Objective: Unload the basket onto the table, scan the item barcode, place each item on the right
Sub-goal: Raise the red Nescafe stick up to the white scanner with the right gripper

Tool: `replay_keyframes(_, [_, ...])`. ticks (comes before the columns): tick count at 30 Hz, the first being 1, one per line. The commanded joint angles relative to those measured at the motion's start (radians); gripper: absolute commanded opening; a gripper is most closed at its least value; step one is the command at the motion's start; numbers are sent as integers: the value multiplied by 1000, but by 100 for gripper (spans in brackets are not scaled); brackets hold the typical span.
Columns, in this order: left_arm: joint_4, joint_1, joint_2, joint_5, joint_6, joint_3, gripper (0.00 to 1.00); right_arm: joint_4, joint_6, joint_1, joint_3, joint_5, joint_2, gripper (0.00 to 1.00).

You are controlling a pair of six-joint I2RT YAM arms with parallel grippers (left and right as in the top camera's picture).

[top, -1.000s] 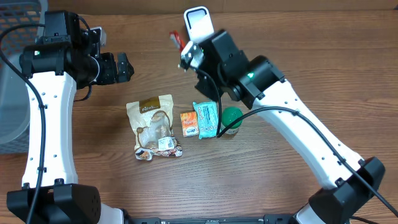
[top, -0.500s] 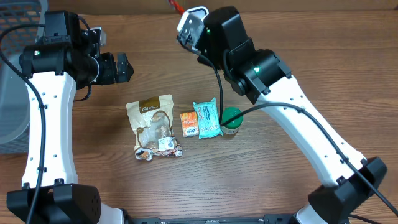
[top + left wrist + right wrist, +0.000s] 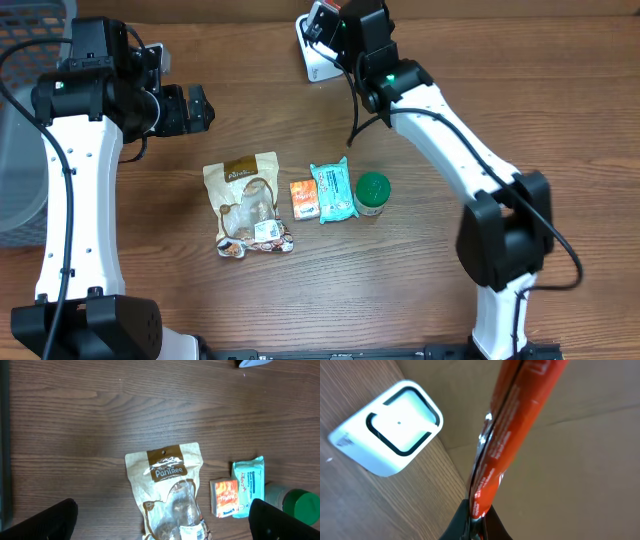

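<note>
My right gripper (image 3: 479, 521) is shut on the lower end of a long red-orange packet (image 3: 512, 430), which sticks up and away from the fingers. In the overhead view this gripper (image 3: 326, 22) hangs at the table's far edge, right over the white scanner (image 3: 318, 64). The right wrist view shows the scanner (image 3: 395, 425) to the left of the packet, its window facing up. No barcode shows on the packet. My left gripper (image 3: 200, 108) stands open at the left, high above the table, holding nothing.
A brown snack pouch (image 3: 250, 198), a small orange box (image 3: 304, 198), a teal wipes pack (image 3: 333, 191) and a green-lidded jar (image 3: 373, 192) lie in a row mid-table. A wire basket (image 3: 22, 50) stands at the far left.
My right arm has swung from just in front of the scanner up to the table's far edge, carrying the red packet. The left arm has stayed still.
</note>
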Motion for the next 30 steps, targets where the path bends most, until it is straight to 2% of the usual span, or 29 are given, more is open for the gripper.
replay_keyframes(1, [2,3,5,-3,1,-9,100,45,-8,-2,23,27,55,4])
replay_keyframes(11, [2,3,5,-3,1,-9,100,192,-83,-2,23,141,202,4])
replay_keyframes(21, [2,3,5,-3,1,-9,100,295,-82,-8,23,262,275,4])
replay_keyframes(30, [2,3,5,-3,1,-9,100,285,-87,-14,23,261,291,4])
